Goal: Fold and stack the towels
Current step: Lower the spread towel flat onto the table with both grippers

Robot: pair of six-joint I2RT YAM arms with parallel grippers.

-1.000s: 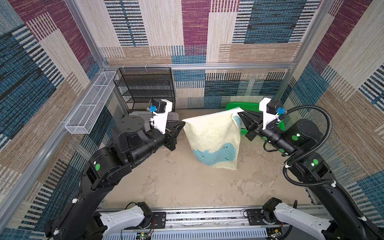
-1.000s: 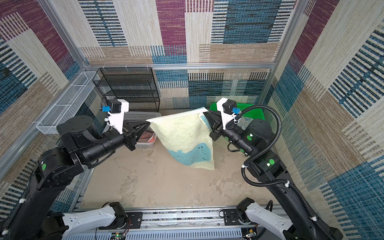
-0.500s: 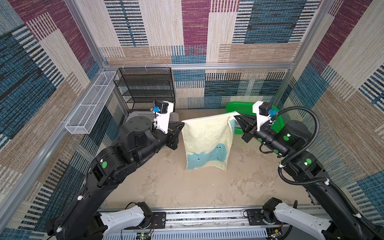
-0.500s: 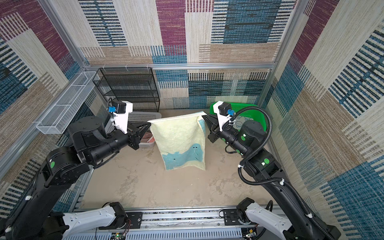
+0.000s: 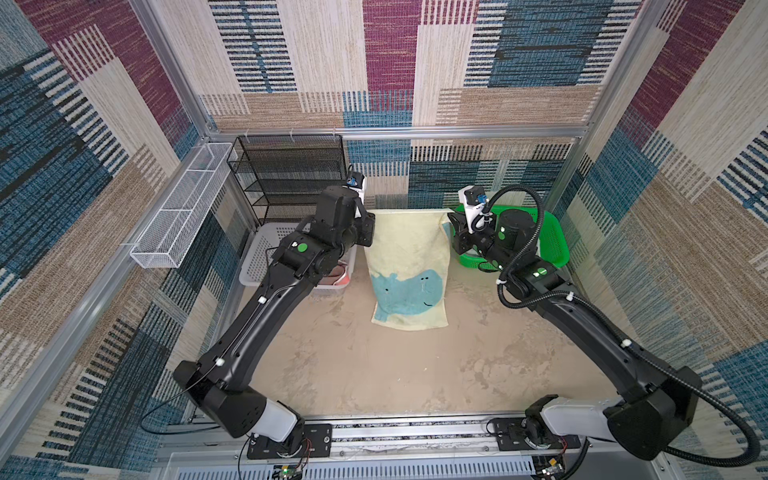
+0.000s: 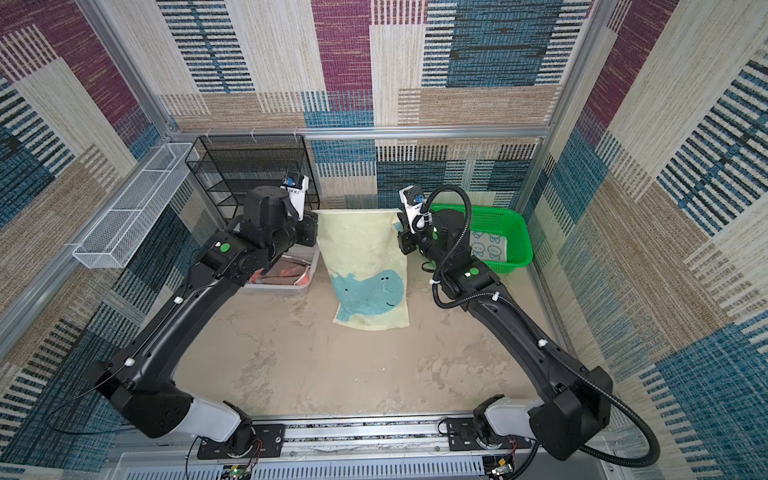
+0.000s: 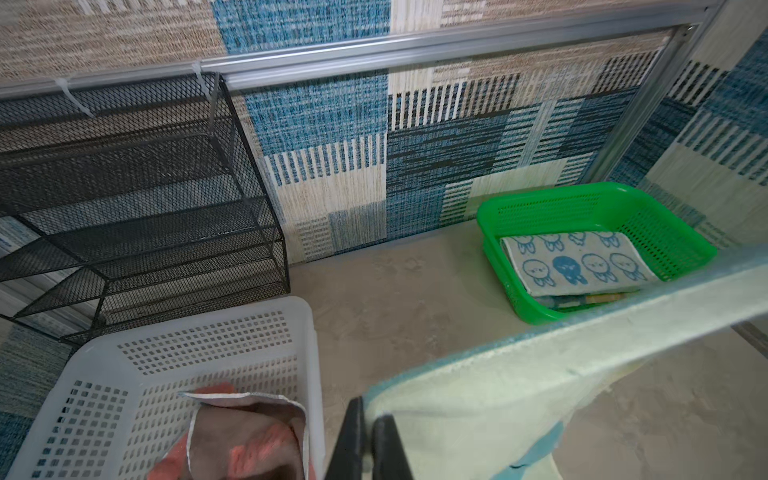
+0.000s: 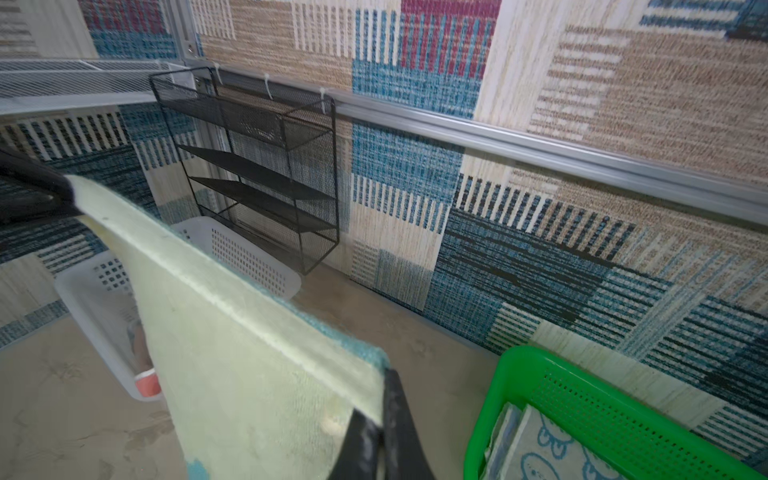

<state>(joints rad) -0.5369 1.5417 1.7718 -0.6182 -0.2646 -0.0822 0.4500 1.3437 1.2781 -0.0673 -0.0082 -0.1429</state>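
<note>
A cream towel with a teal animal figure [image 5: 409, 253] [image 6: 361, 249] hangs spread between both grippers, its lower edge resting on the table. My left gripper [image 5: 371, 215] [image 7: 368, 409] is shut on one upper corner of this towel [image 7: 478, 395]. My right gripper [image 5: 446, 220] [image 8: 380, 399] is shut on the other upper corner of the towel [image 8: 249, 374]. A folded white towel with blue rabbit faces [image 7: 577, 264] [image 6: 486, 245] lies on top of another cloth in the green basket [image 7: 582, 199]. A crumpled brown and red towel [image 7: 245, 440] lies in the white basket [image 7: 187, 332].
The green basket [image 5: 552, 241] stands at the back right, just behind my right wrist. The white basket [image 5: 266, 253] is at the back left, under my left forearm. A black mesh shelf [image 5: 291, 174] and a white wire tray [image 5: 178, 208] stand against the walls.
Both grippers moved back toward the rear wall and lower, still holding the towel. It swung from a tilted hang to straight, and its lower edge came down onto the table.
</note>
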